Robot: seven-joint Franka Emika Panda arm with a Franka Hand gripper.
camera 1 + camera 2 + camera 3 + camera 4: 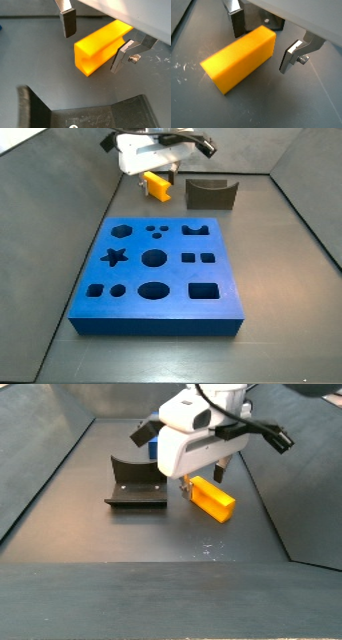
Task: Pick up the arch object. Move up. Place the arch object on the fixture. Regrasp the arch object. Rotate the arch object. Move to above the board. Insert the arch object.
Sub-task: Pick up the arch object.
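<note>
Nearest in a side view lies the large thick blue rectangular board (156, 276), a slab pierced with star, hexagon, circle, square and arch cut-outs; beyond its far edge the small bright orange-yellow arch object (159, 185) is seen lying on the dark floor, just left of the dark grey-brown notched fixture (210, 194) and apart from it; the gripper (158, 178) is lowered directly over the block

In both wrist views the flat silver fingers (67, 22) with dark pads are seen spread wide, one on each long side of the arch object (240, 58), with a gap showing between each pad and the plastic; nothing is held, so the block is judged to be not yet picked up

The block looks like hard, plain, smooth plastic, and is judged light and stiff, unlikely to deform, yet somewhat slippery against the pads; hold is best taken across the two broad flat faces near the middle of its length, clear of the recess (101, 51) cut into one face, so that it will not pivot when lifted

In a side view the fingertips are seen below the white wrist housing (195, 429); the fixture is cut off at the frame edge in a wrist view (117, 114); whether the block lies quite flat on the floor cannot be told
</note>
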